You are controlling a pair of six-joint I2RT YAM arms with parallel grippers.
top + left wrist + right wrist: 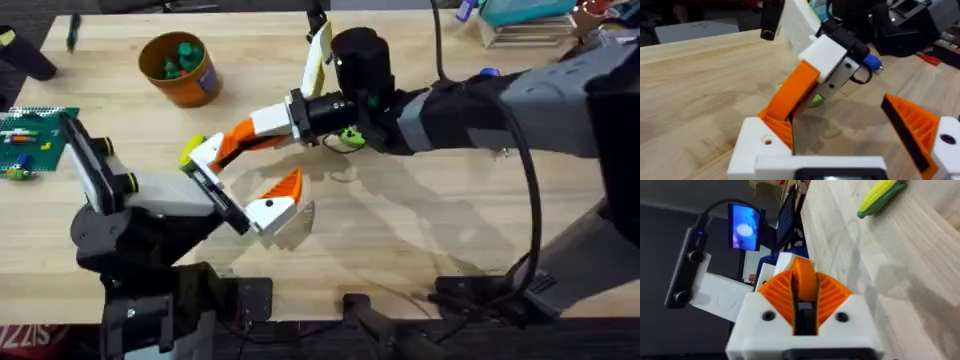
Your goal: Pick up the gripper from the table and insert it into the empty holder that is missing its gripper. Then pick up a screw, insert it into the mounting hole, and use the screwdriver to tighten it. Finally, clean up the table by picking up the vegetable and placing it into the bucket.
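Observation:
An orange ribbed fingertip of my left gripper [803,275] is pinched in my right gripper [243,140], which is shut on it and presses it against the white holder [760,145]. That holder is one finger of my left gripper [245,178], which is open. Its other finger carries an orange ribbed tip [912,127]. In the overhead view the yellow vegetable [191,152] lies just beside the holder, and the vegetable [881,196] also lies on the wood in the right wrist view. The orange bucket [181,68] stands at the back left with dark green pieces inside. A blue tip [871,62], perhaps the screwdriver, peeks from behind the right arm.
A green ring disc [350,137] lies under the right wrist. A green board with small parts [30,140] sits at the left edge. A tall white and yellow piece [318,55] stands behind the right gripper. Boxes and clutter line the back right corner.

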